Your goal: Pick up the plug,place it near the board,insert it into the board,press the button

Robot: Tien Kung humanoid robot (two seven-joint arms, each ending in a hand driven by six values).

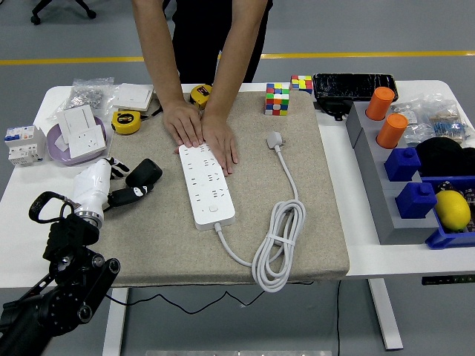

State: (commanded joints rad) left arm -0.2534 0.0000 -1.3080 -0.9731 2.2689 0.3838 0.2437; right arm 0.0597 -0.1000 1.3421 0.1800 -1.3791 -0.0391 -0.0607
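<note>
Pick-up step under way: left hand (pixel 111 182) moves at the mat's left edge, fingers closing around the black plug. Person's hands (pixel 200 133) pin the board (pixel 205 183). Next move likely calls for lifting the plug (pixel 275 139).

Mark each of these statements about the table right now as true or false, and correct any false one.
1. A person's hands press flat on the far end of the power strip. True.
2. The strip's own white plug is pushed into one of its sockets. False: it lies loose on the beige mat, right of the strip.
3. The left hand is near the mat's left edge, beside a black plug. True.
4. The lemon sits on the mat. False: it sits in the blue bin at the right edge.
5. Two orange cylinders stand on the right side. True.
</note>
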